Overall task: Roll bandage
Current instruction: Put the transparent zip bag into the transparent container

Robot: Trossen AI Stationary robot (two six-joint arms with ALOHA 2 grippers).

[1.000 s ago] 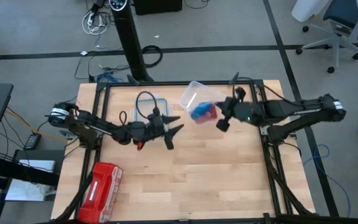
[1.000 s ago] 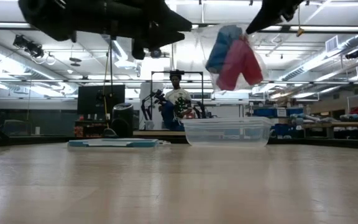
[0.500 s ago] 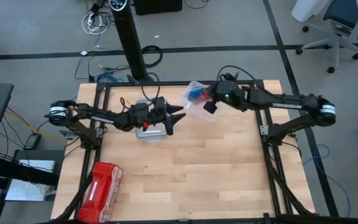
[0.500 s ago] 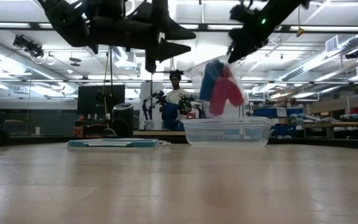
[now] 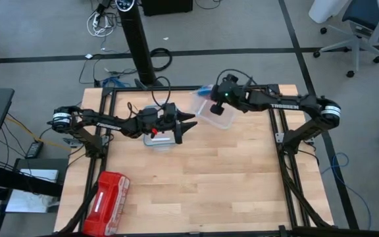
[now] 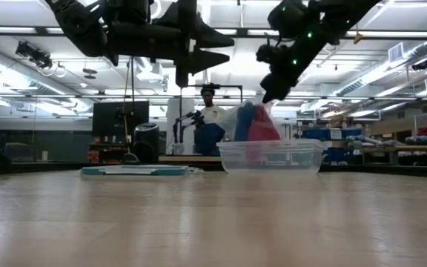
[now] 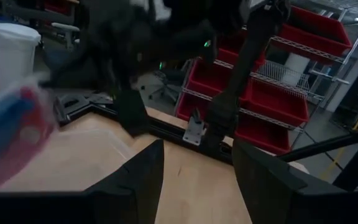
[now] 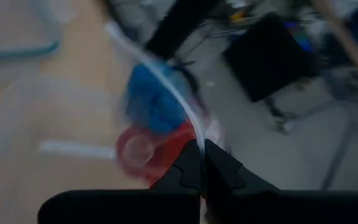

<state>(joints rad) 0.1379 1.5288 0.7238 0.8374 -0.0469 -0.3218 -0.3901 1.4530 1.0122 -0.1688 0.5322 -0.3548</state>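
My right gripper [image 8: 201, 163] is pinched tight on the edge of a clear, thin plastic bag [image 6: 254, 126], which hangs from it above the far edge of the pale wooden table [image 5: 229, 178]. Inside the bag sit the bright blue rolled fabric bandage [image 8: 151, 99] and smaller red-pink fabric rolls [image 8: 148, 152], bunched together at the bag's sagging bottom. In the low view the bag's lower end dips toward a clear rectangular plastic container [image 6: 271, 157]; whether it touches the rim I cannot tell. I judge the bandage light, soft and stretchy, not fragile, but slack once unrolled; the film around it is slippery, so a hold on the bag alone lets the contents shift and swing. The bandage itself is best taken across its width, at the roll's body or at a free end. My left gripper [image 5: 184, 128] hovers over the table's left half, just above a second clear container [image 5: 160, 139], its fingers [image 7: 135, 177] partly open and holding nothing. A red zip pouch [image 5: 107, 195] lies at the near left corner, well apart.
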